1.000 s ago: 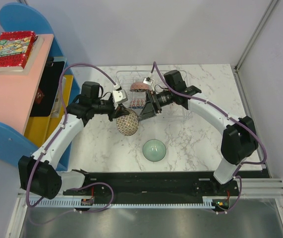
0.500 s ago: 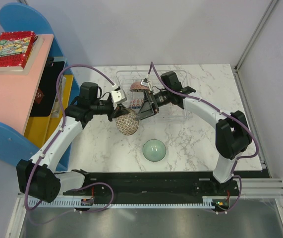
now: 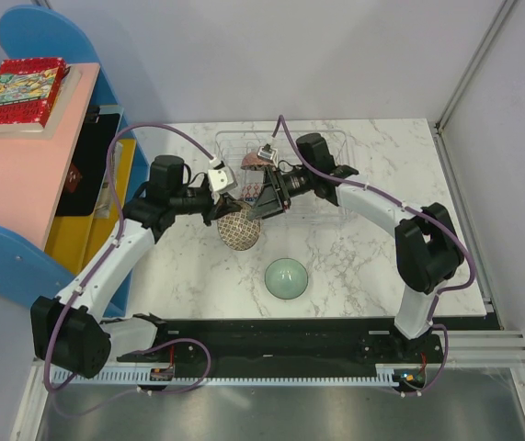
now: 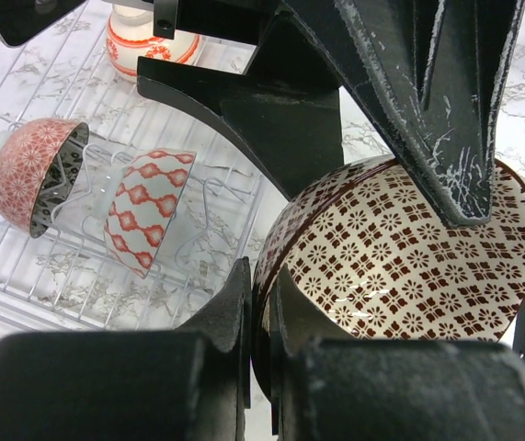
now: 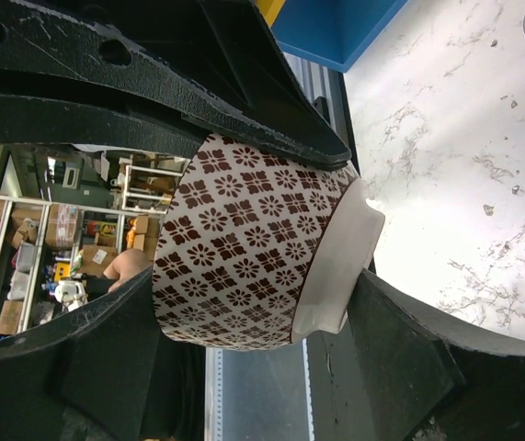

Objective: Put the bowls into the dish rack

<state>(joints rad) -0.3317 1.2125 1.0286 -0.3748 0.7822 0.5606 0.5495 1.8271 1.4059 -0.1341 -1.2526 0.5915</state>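
The beige lattice-patterned bowl (image 3: 238, 230) hangs on its side above the table, in front of the clear dish rack (image 3: 328, 147). My left gripper (image 3: 224, 208) is shut on its rim, with the fingers pinching the wall (image 4: 262, 303). My right gripper (image 3: 251, 211) is spread wide around the same bowl (image 5: 253, 248). One finger (image 5: 400, 340) is at the foot and the other (image 4: 446, 119) reaches inside the bowl (image 4: 400, 266). The rack (image 4: 78, 276) holds an orange-red floral bowl (image 4: 28, 170) and a red-diamond bowl (image 4: 147, 220) on edge. A pale mint-green bowl (image 3: 286, 277) stands upright on the table.
A red-and-white dish (image 4: 142, 41) sits at the rack's far end. A blue and pink shelf unit (image 3: 23, 175) with a book (image 3: 18, 92) stands left of the table. Grey walls close the back and right sides.
My right arm has moved slightly left, and its fingers still sit around the lattice bowl. My left gripper has held the bowl almost still.
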